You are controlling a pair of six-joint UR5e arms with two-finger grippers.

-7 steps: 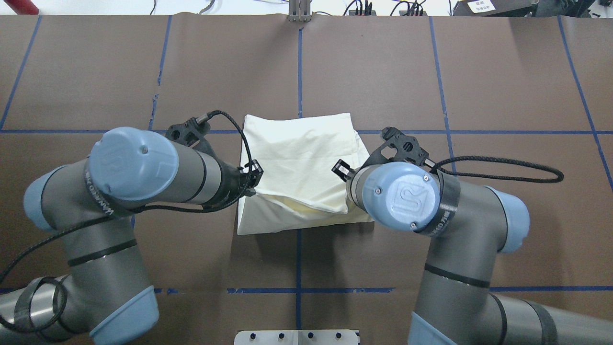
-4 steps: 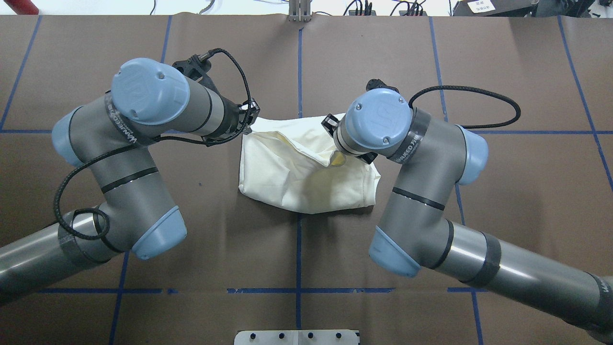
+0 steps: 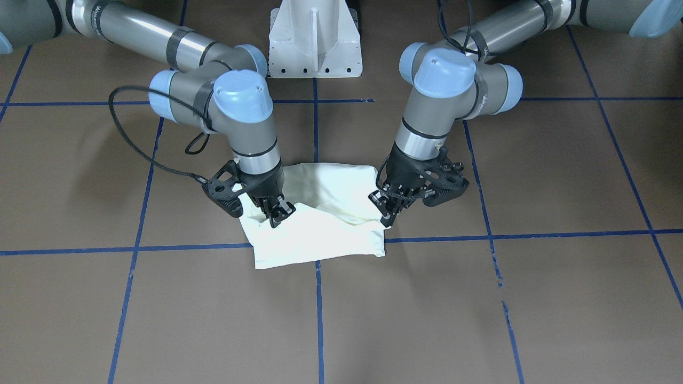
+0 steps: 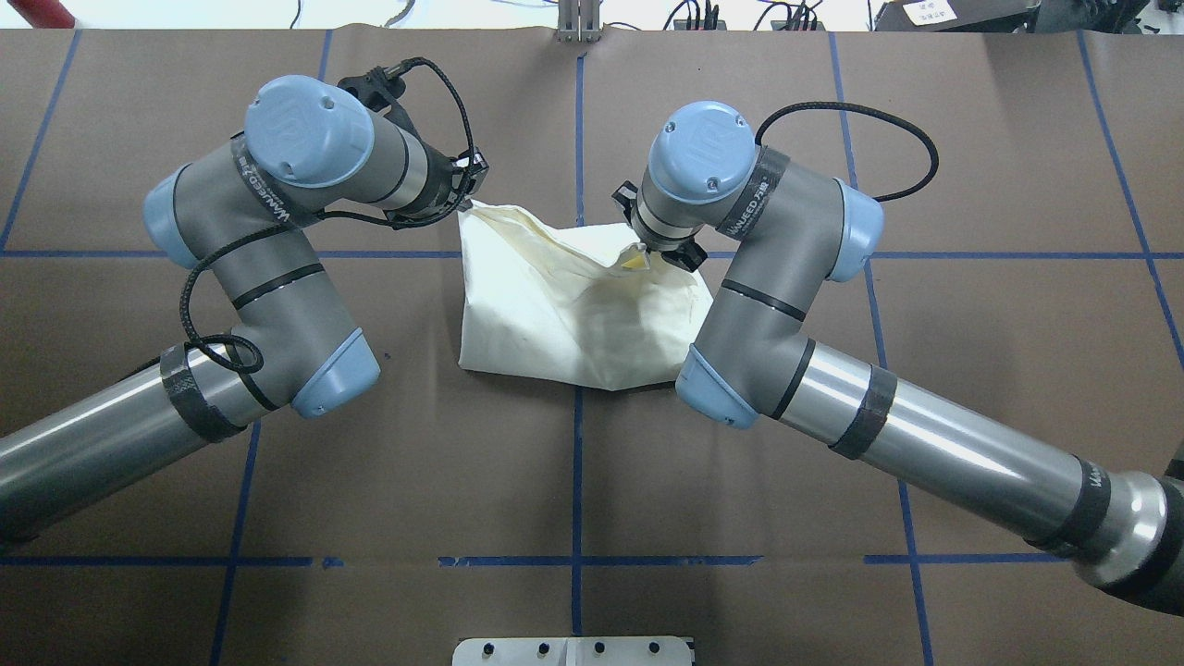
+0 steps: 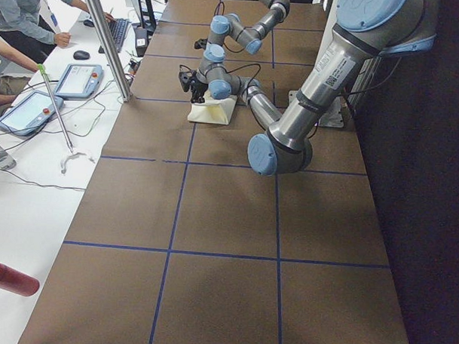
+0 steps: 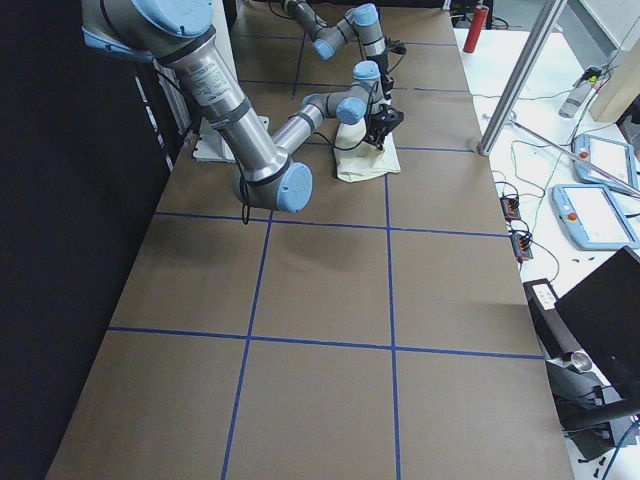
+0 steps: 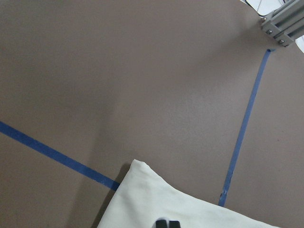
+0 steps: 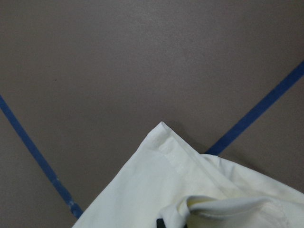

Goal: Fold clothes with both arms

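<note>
The cream shirt [image 4: 573, 314] lies folded in a bundle at the table's middle, plain side out; its cat print is hidden. It also shows in the front-facing view [image 3: 320, 237]. My left gripper [image 4: 465, 208] is shut on the shirt's far left corner; it shows in the front-facing view [image 3: 388, 214] too. My right gripper [image 3: 278, 213] is shut on a bunched edge of the cloth at the far right, mostly hidden under the wrist from overhead. Both hold the pinched edge low over the far side. The wrist views show pale cloth [image 7: 190, 209] [image 8: 190, 190] at their fingertips.
The brown table mat [image 4: 971, 139] carries blue tape lines. The white pedestal base [image 3: 315, 48] stands at the robot's side. A metal post [image 4: 578, 23] stands at the far edge. Operators, tablets [image 5: 24, 108] and cables sit beyond that edge.
Both arms have carried the shirt's held edge down and away from the robot, over to the far edge, folding the cloth onto itself. Both grippers have stayed shut on it.
</note>
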